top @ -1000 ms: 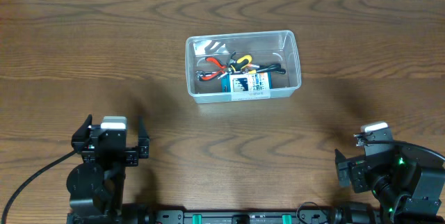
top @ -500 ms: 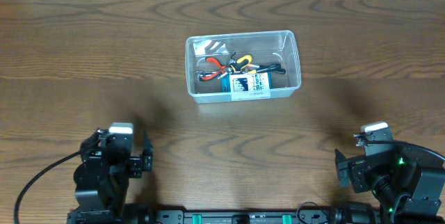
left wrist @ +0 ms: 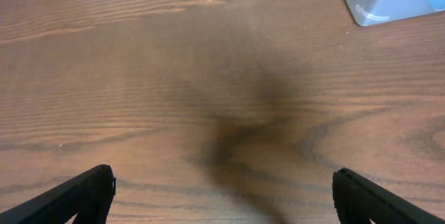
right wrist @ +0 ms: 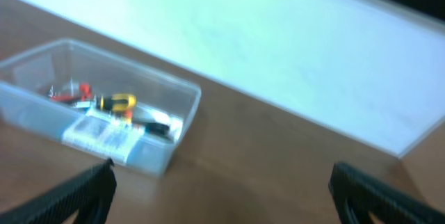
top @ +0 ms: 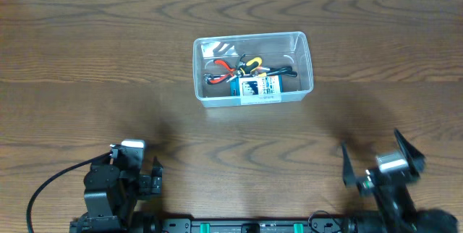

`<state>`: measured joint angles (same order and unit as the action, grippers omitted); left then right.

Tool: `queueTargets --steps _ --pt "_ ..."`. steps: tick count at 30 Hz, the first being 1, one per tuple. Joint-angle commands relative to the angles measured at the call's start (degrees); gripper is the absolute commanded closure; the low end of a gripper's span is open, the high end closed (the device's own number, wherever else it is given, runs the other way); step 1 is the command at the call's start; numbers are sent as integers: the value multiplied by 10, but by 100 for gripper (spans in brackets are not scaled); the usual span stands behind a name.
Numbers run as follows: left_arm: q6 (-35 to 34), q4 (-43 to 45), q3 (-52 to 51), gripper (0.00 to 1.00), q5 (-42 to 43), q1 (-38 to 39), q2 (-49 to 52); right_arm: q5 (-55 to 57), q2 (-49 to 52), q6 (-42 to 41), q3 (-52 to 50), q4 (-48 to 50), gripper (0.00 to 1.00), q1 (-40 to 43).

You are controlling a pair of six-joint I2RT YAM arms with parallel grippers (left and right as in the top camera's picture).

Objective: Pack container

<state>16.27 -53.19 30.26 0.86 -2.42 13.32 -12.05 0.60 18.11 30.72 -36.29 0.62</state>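
Note:
The container (top: 198,74), a clear rectangular bin, stands at the table's centre. Inside lie red-handled pliers (top: 223,67), a yellow-handled tool (top: 251,62) and a blue-and-white box (top: 256,85). My left gripper (top: 134,162) is well above the table at the front left, open, with only bare wood between its fingers (left wrist: 73,197); a corner of the container (left wrist: 379,8) shows at the top right of the left wrist view. My right gripper (top: 376,155) is at the front right, open and empty. Its blurred wrist view has the container (right wrist: 182,88) far off to the left.
Dark wood tabletop all round. A white strip (right wrist: 292,64) runs beyond the table's far edge. A black cable (top: 51,189) trails from the left arm at the front left.
The left arm has slid back toward the front edge. The right arm has swung round, its fingers now spread toward the far side. The container has not moved.

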Motion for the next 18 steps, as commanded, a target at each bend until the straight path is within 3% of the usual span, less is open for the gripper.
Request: queueTargets --steps 1,5,8,14,18 --pt "-7 -2 1 2 -5 2 -3 -26 -3 -21 -121 131 1 -19" --pt "-7 -2 1 2 -5 2 -3 12 -3 -20 -233 339 1 -25" --pt "-7 -2 1 2 -5 2 -3 45 -3 -20 -295 443 1 -25" --pt "-7 -2 1 2 -5 2 -3 116 -3 -25 -304 376 1 -24" --pt "-7 -2 1 2 -5 2 -3 143 -3 -87 -304 320 1 -24"
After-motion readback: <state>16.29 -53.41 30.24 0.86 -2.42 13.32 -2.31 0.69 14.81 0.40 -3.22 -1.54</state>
